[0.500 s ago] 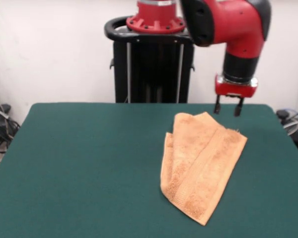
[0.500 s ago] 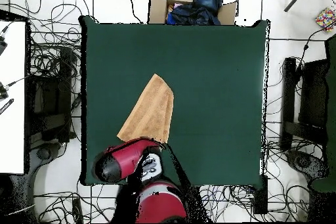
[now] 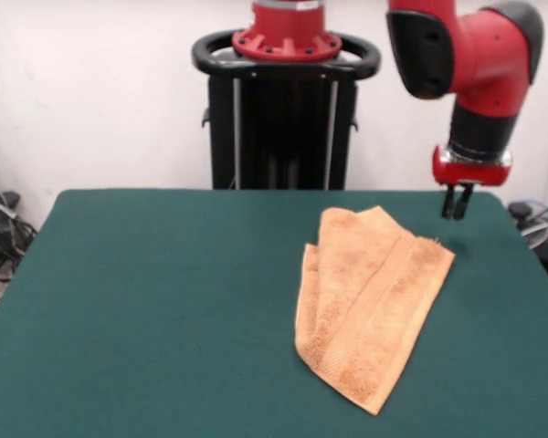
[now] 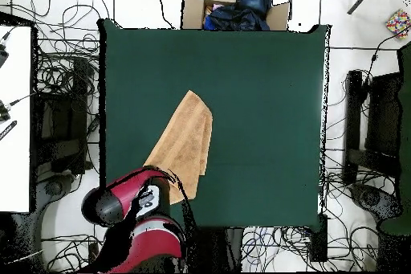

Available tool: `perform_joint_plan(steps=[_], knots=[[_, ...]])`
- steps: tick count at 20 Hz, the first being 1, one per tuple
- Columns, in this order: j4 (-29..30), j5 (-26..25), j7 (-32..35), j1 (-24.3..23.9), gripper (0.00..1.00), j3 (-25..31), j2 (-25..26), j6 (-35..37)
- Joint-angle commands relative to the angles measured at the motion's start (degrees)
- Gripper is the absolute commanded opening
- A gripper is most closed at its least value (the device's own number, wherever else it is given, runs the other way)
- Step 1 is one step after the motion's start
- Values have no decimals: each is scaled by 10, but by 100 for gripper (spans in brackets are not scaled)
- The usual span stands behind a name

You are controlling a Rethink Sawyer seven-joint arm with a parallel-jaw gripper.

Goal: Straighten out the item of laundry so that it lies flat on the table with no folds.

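Front view shows the towel (image 3: 370,306) lying on the green tabletop (image 3: 164,310), toward the side where the red and black arm (image 3: 479,64) comes down, and nearer the pedestal (image 3: 286,100) than the opposite edge. The towel is not spread out: it lies at a slant as a long, roughly four-sided shape, with one layer folded over another so that a long crease line runs down its length and a second edge peeks out along the side facing the tabletop's middle. A woven band shows near its lower end. The jaws (image 3: 456,202) hang just beyond the towel's far corner, on the side away from the tabletop's middle, with their dark tips drawn close together and nothing between them; they look clear of the cloth. In the overhead view the towel (image 4: 183,144) appears as a slanted strip running from near the tabletop's (image 4: 265,102) middle down toward the robot's edge, where the arm (image 4: 132,206) covers its nearest end. A cardboard box (image 4: 233,7) holding dark cloth sits past the tabletop's far edge.
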Motion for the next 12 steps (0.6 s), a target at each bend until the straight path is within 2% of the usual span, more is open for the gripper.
perform_joint_plan(steps=[1,5,12], knots=[[-94,38,97,42,0,-55,31,-5],[-129,1,63,68,0,-82,25,-27],[-137,13,61,78,0,-86,23,-26]])
